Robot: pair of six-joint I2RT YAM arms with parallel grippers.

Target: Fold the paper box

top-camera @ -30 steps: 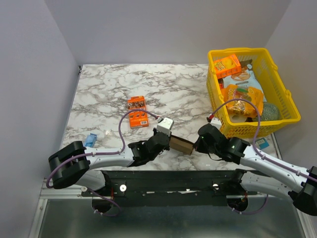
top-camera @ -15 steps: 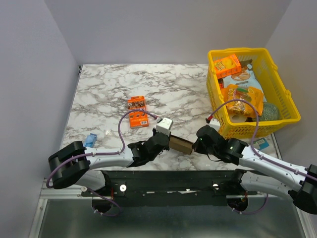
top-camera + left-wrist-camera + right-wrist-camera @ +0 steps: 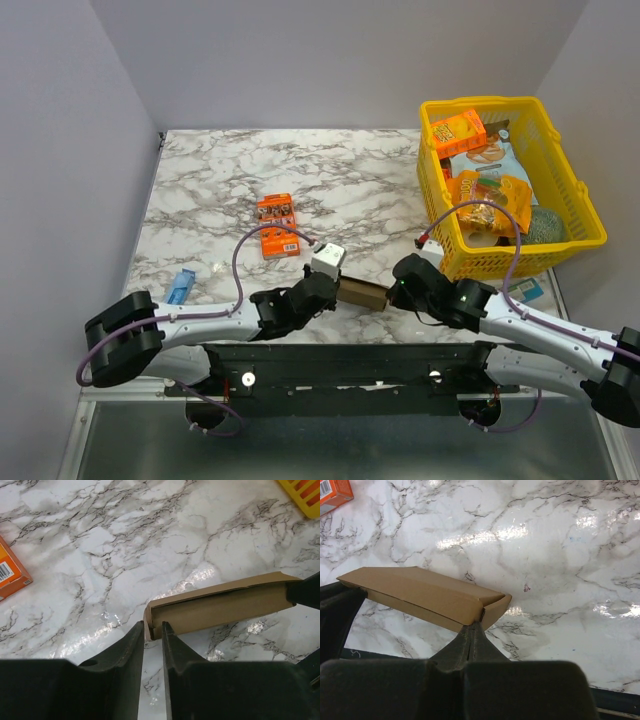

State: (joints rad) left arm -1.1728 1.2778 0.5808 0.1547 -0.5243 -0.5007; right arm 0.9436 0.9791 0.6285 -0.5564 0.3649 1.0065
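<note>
1. The paper box [image 3: 362,294] is held up above the table, between the 2 grippers.
2. The right gripper [image 3: 471,630] is pinched tight on one end flap; the left gripper [image 3: 152,630] stands slightly apart around the other end.
3. Probably light, easily creased cardboard — hold it by the edges, gently.

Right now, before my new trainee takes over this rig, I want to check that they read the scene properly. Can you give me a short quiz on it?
1. True or false: the paper box is outside the yellow basket.
2. Fill in: the left end effector shows a gap between its fingers; the right end effector has them pressed ___.
3. Multiple choice: what lies on the table beyond the paper box? A. orange snack box B. green cup C. red bowl

Key: 1 true; 2 together; 3 A.
</note>
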